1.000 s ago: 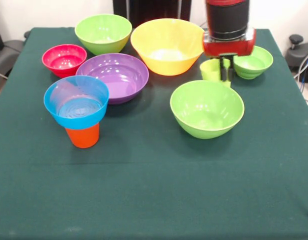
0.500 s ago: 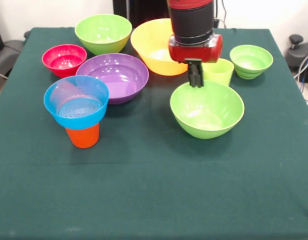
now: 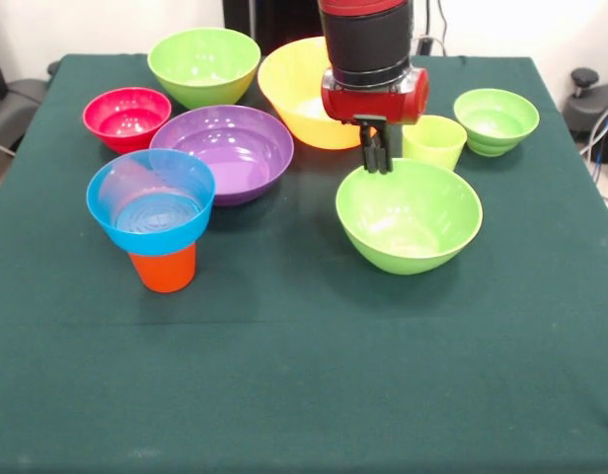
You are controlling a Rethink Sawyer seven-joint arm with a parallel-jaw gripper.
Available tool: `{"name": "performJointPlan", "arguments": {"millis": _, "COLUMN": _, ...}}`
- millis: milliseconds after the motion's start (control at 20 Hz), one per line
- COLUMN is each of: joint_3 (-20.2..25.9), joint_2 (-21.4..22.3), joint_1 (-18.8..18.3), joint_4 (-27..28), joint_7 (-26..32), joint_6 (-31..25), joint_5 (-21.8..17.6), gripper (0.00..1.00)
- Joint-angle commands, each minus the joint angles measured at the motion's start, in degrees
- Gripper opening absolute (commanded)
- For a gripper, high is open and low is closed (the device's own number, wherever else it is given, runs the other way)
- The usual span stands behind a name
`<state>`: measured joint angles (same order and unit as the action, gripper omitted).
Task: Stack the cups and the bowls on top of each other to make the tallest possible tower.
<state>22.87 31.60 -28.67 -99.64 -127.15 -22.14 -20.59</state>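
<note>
A blue bowl [image 3: 151, 197] sits in the mouth of an orange cup [image 3: 163, 269] at the front left, forming a short tower. My gripper [image 3: 376, 166] hangs right of centre, its tips at the far rim of a lime green bowl [image 3: 409, 212]. The fingers stand a narrow gap apart, open, and hold nothing. A lime green cup [image 3: 434, 141] stands just behind that bowl, to the right of the gripper. Behind the gripper is the big yellow bowl [image 3: 299, 84], partly hidden by the arm.
A purple bowl [image 3: 225, 148] sits left of centre, with a magenta bowl [image 3: 126, 117] and a large lime green bowl [image 3: 203, 64] behind it. A small lime green bowl [image 3: 495, 120] stands at the far right. Dark green cloth [image 3: 304, 395] covers the table.
My gripper has moved left from the lime green cup and small green bowl to the far rim of the middle lime green bowl. The cup stays standing.
</note>
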Motion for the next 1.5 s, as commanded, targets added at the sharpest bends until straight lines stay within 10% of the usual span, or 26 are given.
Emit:
{"name": "performJointPlan", "arguments": {"millis": 50, "joint_3": -1.9, "joint_2": -1.3, "joint_1": 0.5, "joint_4": 1.9, "joint_7": -1.6, "joint_6": -0.2, "joint_5": -0.9, "gripper": 0.0}}
{"name": "performJointPlan", "arguments": {"millis": 800, "joint_3": -4.7, "joint_2": -3.8, "joint_1": 1.5, "joint_4": 6.1, "joint_7": 1.7, "joint_6": -0.7, "joint_5": -3.8, "gripper": 0.0}}
{"name": "performJointPlan", "arguments": {"millis": 850, "joint_3": -4.7, "joint_2": -3.8, "joint_1": 1.5, "joint_4": 6.2, "joint_7": 1.8, "joint_6": -1.3, "joint_5": -3.3, "gripper": 1.0}}
{"name": "performJointPlan", "arguments": {"millis": 1500, "joint_3": -5.9, "joint_2": -3.3, "joint_1": 2.2, "joint_4": 5.1, "joint_7": 1.3, "joint_6": -1.1, "joint_5": -3.0, "gripper": 1.0}}
